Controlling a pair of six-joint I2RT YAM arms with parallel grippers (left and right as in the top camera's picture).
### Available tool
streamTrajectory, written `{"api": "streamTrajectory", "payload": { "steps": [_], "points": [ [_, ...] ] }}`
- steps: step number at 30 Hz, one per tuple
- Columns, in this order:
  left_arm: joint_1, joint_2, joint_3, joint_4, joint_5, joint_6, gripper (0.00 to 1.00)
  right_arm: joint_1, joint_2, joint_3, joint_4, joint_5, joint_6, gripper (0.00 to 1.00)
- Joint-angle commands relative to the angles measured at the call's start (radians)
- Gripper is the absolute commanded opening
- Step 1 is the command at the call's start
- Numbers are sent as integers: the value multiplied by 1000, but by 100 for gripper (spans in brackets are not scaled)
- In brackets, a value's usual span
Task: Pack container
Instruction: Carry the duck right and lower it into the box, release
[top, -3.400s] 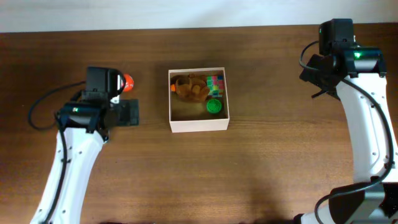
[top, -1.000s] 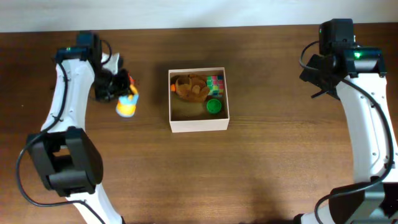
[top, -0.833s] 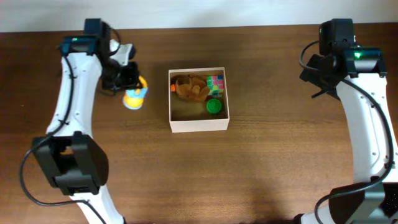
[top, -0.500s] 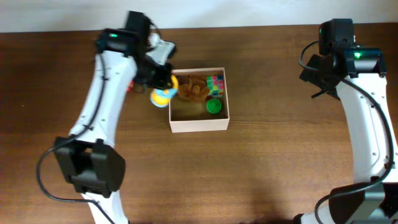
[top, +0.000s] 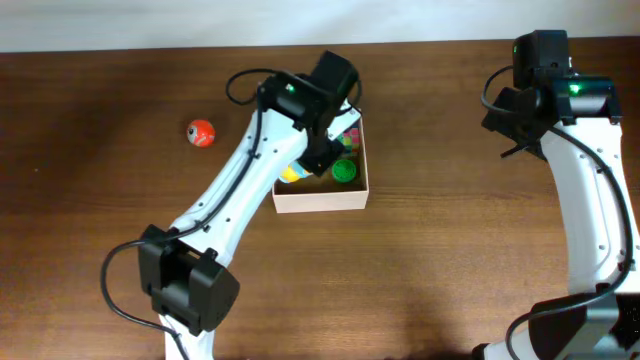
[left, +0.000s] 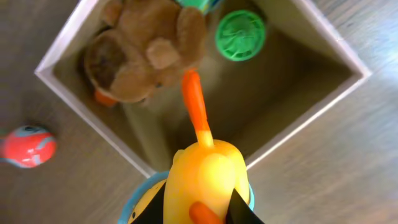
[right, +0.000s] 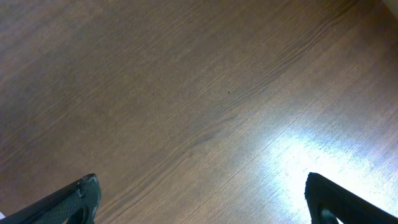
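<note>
The left tool (left: 198, 214) is clamped narrow on a yellow toy (left: 205, 177). Its two dark fingers (left: 239, 208) press the toy's sides at the bottom edge of the left wrist view. The toy has an orange stem (left: 195, 106) that points out from the tool, and a blue rim shows beneath its body. From overhead, the toy (top: 290, 174) shows as a yellow patch under the arm, within the left part of the container (top: 320, 201). Whether it touches the container's floor cannot be told.

The container (left: 308, 118) is a square, shallow box with white walls and a tan inside. It sits on the brown desk (top: 450, 280) near the middle, towards the far edge. A brown plush toy (left: 143, 56) lies in one corner of it. A green round lid (left: 240, 34) lies flat just beside the plush. A red ball (top: 201, 132) rests on the desk well to the left of the container, outside it.

The right tool (right: 202, 190) stands wide and holds nothing. Only its two dark fingertips (right: 74, 194) show, at the lower corners of the right wrist view, above bare wood. The right arm is at the far right of the desk, well apart from the container.
</note>
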Motion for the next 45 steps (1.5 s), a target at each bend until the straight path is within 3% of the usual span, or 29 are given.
{"api": "streamTrajectory", "payload": {
  "steps": [1,5,24,25,29,33,45],
  "points": [
    [21,19,11,-2,-82,63,18,-4,7,1,0,2,-5,99],
    [37,21,1,6,-82,120,18,-4,7,1,0,2,-5,99],
    [37,37,1,11,28,150,18,-4,7,1,0,2,-5,99],
    [37,40,1,11,28,149,19,-4,7,1,0,2,-5,99],
    [37,50,1,10,28,149,43,-4,7,1,0,2,-5,99],
    [37,51,1,16,28,149,59,-4,7,1,0,2,-5,99],
    [37,52,1,43,27,149,60,-4,7,1,0,2,-5,99]
  ]
}}
